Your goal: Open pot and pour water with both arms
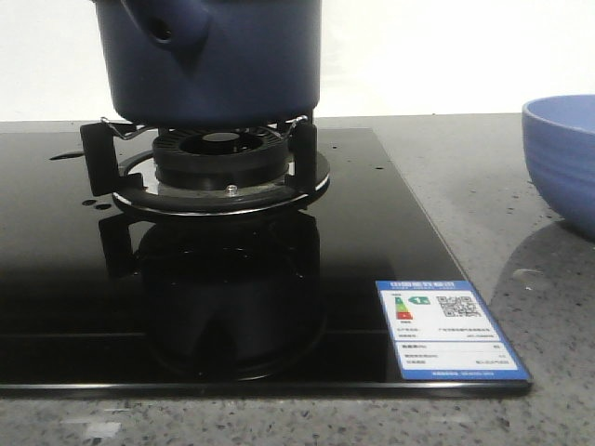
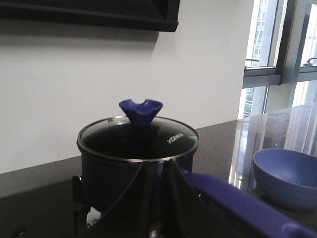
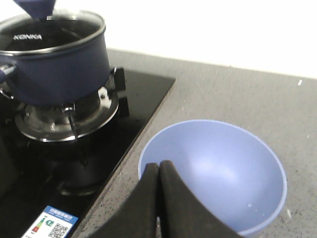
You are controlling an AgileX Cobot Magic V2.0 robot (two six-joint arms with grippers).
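The dark navy pot [image 1: 214, 65] stands on the gas burner [image 1: 223, 158], its long handle [image 1: 163, 32] pointing toward the front left. A glass lid [image 2: 138, 141] with a blue knob [image 2: 141, 111] covers it; no water shows inside. A few small glossy drops [image 1: 90, 202] lie on the hob glass. My left gripper [image 2: 157, 166] is low beside the pot's handle [image 2: 237, 203], its jaws a narrow gap apart and empty. My right gripper [image 3: 159, 166] is shut and empty above the near rim of the pale blue bowl [image 3: 218, 168]. Neither gripper shows in the front view.
The black glass hob [image 1: 56, 279] carries a blue-edged energy label [image 1: 451, 330] at its front right corner. The pale blue bowl [image 1: 562, 158] stands on the grey speckled counter to the right of the hob. A white wall and windows lie behind.
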